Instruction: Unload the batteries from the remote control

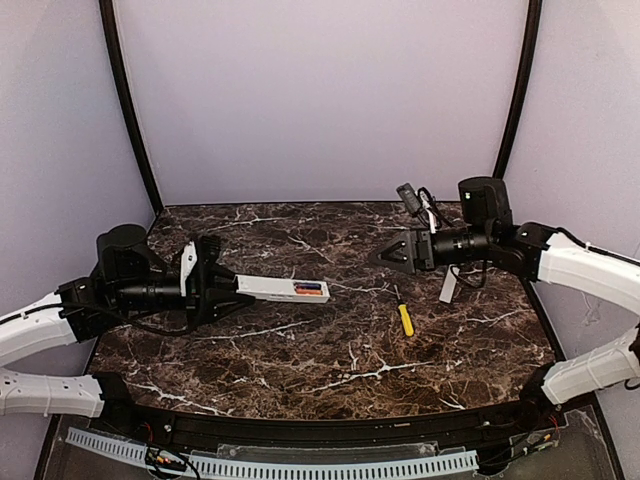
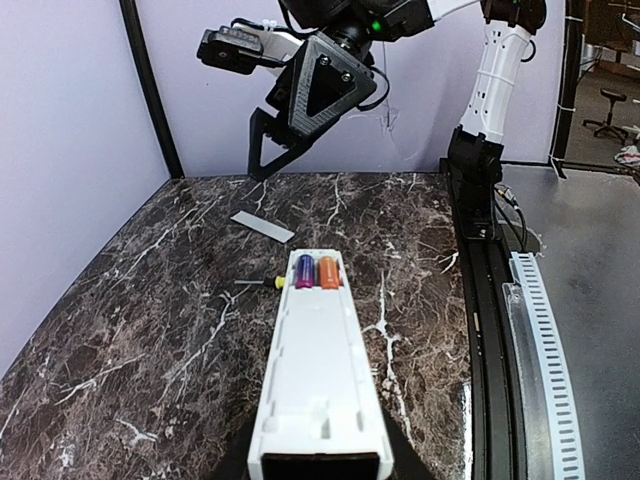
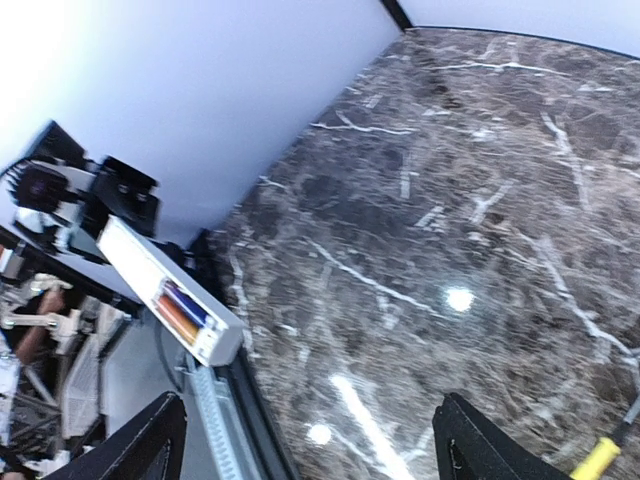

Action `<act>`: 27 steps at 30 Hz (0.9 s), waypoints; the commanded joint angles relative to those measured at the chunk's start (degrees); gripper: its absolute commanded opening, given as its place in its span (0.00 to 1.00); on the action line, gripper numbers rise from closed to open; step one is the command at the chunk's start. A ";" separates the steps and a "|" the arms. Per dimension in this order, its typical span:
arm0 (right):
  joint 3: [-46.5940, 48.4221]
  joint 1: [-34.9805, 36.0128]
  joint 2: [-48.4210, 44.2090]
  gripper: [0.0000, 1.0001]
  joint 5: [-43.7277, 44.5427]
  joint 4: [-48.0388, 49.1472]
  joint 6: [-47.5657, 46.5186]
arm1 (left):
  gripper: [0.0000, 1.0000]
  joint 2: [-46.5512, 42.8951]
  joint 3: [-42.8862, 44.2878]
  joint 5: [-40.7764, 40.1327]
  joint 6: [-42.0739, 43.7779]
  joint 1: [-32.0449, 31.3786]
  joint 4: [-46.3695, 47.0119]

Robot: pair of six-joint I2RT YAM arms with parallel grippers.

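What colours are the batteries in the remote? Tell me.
The batteries: one purple, one orange-red, side by side in the remote control. Left wrist view shows them best.

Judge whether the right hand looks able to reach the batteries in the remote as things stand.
Probably yes. The left hand holds the remote with the batteries uncovered at its far end. The right hand hangs open just beyond that end, with nothing between them.

Both arms wear glossy white shell segments joined by black cylindrical motor housings. The right arm's black triangular hand shows small screw heads on its flat side plate. A green indicator light glows behind it, and thin black cables loop off its wrist.
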 commanded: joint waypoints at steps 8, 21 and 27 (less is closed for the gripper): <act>-3.82 1.18 9.16 0.93 -21.72 35.91 30.30 | 0.00 -3.07 -5.13 5.09 0.63 -0.21 13.58; -4.48 7.41 17.45 0.74 -24.27 54.65 42.11 | 0.00 -2.82 -6.09 5.16 0.18 -0.21 16.33; -4.18 8.55 20.45 0.57 -25.73 60.33 45.48 | 0.00 -3.39 -6.48 4.05 0.39 -0.21 16.50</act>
